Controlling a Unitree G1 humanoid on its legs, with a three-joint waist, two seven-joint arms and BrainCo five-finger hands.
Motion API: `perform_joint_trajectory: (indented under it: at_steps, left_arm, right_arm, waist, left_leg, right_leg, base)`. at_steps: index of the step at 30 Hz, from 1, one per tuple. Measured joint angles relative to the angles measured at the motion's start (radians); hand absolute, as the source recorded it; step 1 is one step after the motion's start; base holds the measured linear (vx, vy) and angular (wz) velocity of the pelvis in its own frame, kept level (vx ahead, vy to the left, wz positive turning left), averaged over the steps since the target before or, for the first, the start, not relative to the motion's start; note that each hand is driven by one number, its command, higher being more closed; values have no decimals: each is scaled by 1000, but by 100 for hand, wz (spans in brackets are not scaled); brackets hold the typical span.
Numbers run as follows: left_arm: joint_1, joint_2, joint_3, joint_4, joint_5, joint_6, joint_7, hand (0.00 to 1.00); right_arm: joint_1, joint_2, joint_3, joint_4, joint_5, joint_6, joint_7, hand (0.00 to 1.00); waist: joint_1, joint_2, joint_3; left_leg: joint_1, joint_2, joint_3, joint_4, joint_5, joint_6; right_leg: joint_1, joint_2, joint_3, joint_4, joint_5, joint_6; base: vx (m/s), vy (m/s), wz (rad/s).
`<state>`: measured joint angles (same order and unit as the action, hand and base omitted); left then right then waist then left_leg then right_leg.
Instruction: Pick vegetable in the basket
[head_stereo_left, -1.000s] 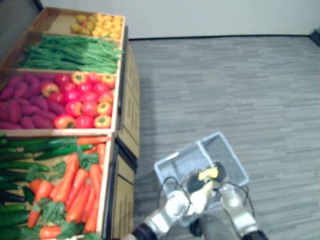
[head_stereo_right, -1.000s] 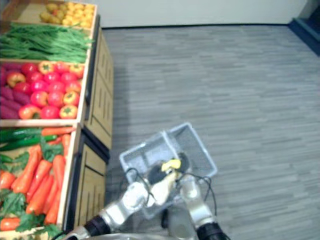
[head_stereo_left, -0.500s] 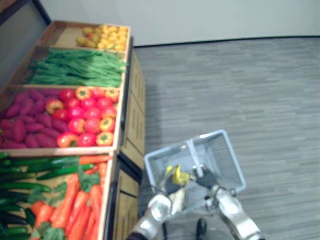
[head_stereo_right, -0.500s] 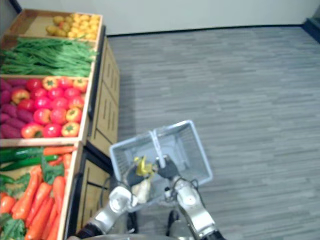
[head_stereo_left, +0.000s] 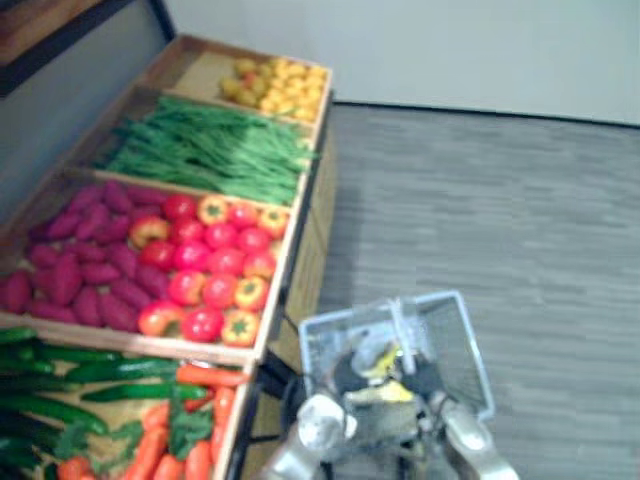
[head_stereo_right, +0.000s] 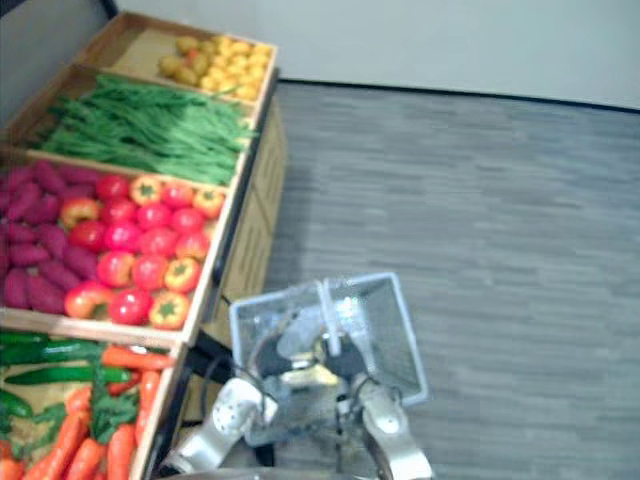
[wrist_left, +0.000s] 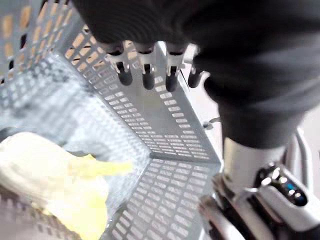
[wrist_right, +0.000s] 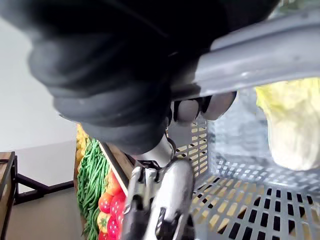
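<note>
Close on my left, vegetable stand (head_stereo_left: 315, 235); to right, open floor (head_stereo_left: 520, 200). Across basket (head_stereo_left: 457, 340) mouth, handle (wrist_right: 260, 55); cabbage (wrist_left: 55, 175) takes one end, mesh walls hem my left hand (wrist_left: 146, 70).

— Where is the head pair looking from?
— From high up, angled down; I get the stand (head_stereo_right: 255, 235) along the left, grey floor (head_stereo_left: 520, 200) to the right, and the basket (head_stereo_left: 452, 335) low at centre; both eyes share all that, barely offset.
— And the wrists?
— The left wrist looks along the left hand (wrist_left: 145, 75) into the basket's corner, very close; the right wrist sits hard against the handle (wrist_right: 260, 55) that the right hand (wrist_right: 115, 85) wraps, facing past the basket's wall to the stand; both share the pale leafy vegetable (wrist_left: 55, 175).
</note>
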<state>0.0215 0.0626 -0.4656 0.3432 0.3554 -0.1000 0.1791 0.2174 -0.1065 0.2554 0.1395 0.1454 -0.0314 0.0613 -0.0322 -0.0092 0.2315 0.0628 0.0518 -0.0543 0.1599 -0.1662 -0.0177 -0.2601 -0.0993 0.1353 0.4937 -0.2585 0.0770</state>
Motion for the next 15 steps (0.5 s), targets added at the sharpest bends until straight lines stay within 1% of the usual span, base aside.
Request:
perform_joint_trajectory:
  at_steps: [1, 2, 3, 4, 5, 6, 7, 8, 9, 10, 11, 12, 13, 14, 15]
  left_arm:
    - [-34, -13, 6, 28, 1, -26, 19, 0]
    - [-54, -20, 13, 68, 0, -36, 31, 0]
    - [-90, -61, 42, 186, 0, -24, 49, 0]
    - [-78, -78, 50, 250, 4, -4, 54, 0]
    - [-63, -78, 51, 261, 7, -3, 55, 0]
    - [-33, -73, 52, 268, 12, 0, 66, 0]
    - [-6, -69, 65, 268, 12, 1, 86, 0]
    - [4, -67, 75, 267, 11, 1, 94, 0]
    - [17, -64, 95, 263, 9, 1, 109, 0]
    - [21, -60, 109, 261, 7, 2, 123, 0]
    - [23, -60, 113, 261, 3, 2, 125, 0]
    - [24, -61, 118, 260, 1, 2, 124, 0]
    - [28, -59, 120, 255, 1, 2, 123, 0]
    - [48, -57, 121, 232, 1, 2, 121, 0]
    - [73, -37, 136, 182, 0, 0, 120, 0]
  right_arm:
    - [7, 13, -40, 12, -18, 0, -15, 100]
    - [10, 24, -56, 29, -24, -2, -22, 100]
    - [-10, 18, -73, 99, -30, 2, -53, 100]
    - [-21, 1, -89, 138, -34, 5, -73, 100]
    - [-22, -4, -95, 149, -37, 5, -79, 100]
    - [-19, -12, -109, 155, -38, 4, -90, 100]
    - [-20, -12, -127, 179, -39, -1, -99, 100]
    - [-24, -11, -141, 199, -39, -3, -103, 100]
    - [-37, -7, -183, 249, -43, -9, -117, 100]
    - [-53, -7, -235, 300, -55, -12, -137, 100]
    - [-61, -8, -262, 324, -59, -14, -147, 100]
    - [-68, -12, -300, 361, -60, -14, -163, 100]
    - [-74, -15, -342, 397, -61, -15, -183, 100]
    - [-82, -18, -376, 424, -63, -15, -191, 100]
    - [-75, -11, -406, 456, -70, -16, -201, 100]
  waist:
    - [2, -9, -4]
    - [1, -24, -5]
    - [4, 10, -1]
    - [9, 35, -20]
    - [9, 50, -29]
    - [5, 64, -37]
    - [15, 64, -38]
    - [15, 64, -40]
    - [18, 63, -45]
    - [23, 60, -45]
    - [28, 59, -45]
    - [37, 59, -45]
    - [36, 62, -46]
    - [37, 66, -50]
    - [32, 24, -59]
  left_leg:
    - [-30, -1, -73, 42, -38, -37]
    - [-39, -8, -101, 70, -62, -58]
    - [-55, 24, -156, 126, -99, -90]
    - [-80, 65, -164, 158, -99, -93]
    - [-86, 81, -177, 159, -95, -98]
    - [-96, 105, -211, 146, -68, -123]
    - [-101, 120, -212, 113, -28, -125]
    - [-113, 124, -204, 95, -6, -125]
    - [-136, 135, -169, 61, 41, -122]
    - [-161, 141, -45, 59, 64, -86]
    - [-172, 145, 46, 73, 67, -71]
    - [-190, 153, 201, 115, 64, -32]
    - [-199, 169, 363, 151, 75, 6]
    - [-211, 161, 414, 164, 110, 40]
    - [-210, 114, 425, 95, 161, 68]
  right_leg:
    - [20, 11, 129, -111, 33, 47]
    - [44, -5, 168, -171, 63, 74]
    - [69, 18, 99, -137, 106, 95]
    - [89, 41, 30, -135, 84, 59]
    - [100, 49, -6, -134, 77, 46]
    - [127, 53, -84, -138, 63, 22]
    - [154, 48, -155, -149, 56, 10]
    - [167, 42, -194, -159, 55, 5]
    - [187, 25, -278, -177, 60, -3]
    - [207, -2, -359, -192, 58, -14]
    - [217, -15, -395, -195, 58, -15]
    - [236, -38, -449, -194, 57, -16]
    - [264, -53, -492, -188, 56, -16]
    - [283, -57, -507, -183, 47, -27]
    - [306, -94, -522, -230, 36, -43]
  base:
    - [152, -336, 174]
    - [209, -559, 174]
    - [155, -445, 146]
    - [187, -510, 132]
    - [124, -293, 144]
    - [131, -358, 163]
    - [113, -352, 174]
    - [114, -367, 188]
    - [62, -190, 205]
    - [43, -138, 203]
    - [3, -57, 177]
    - [-16, -12, 173]
    - [-13, -4, 198]
    - [-40, 49, 218]
    - [-38, 63, 177]
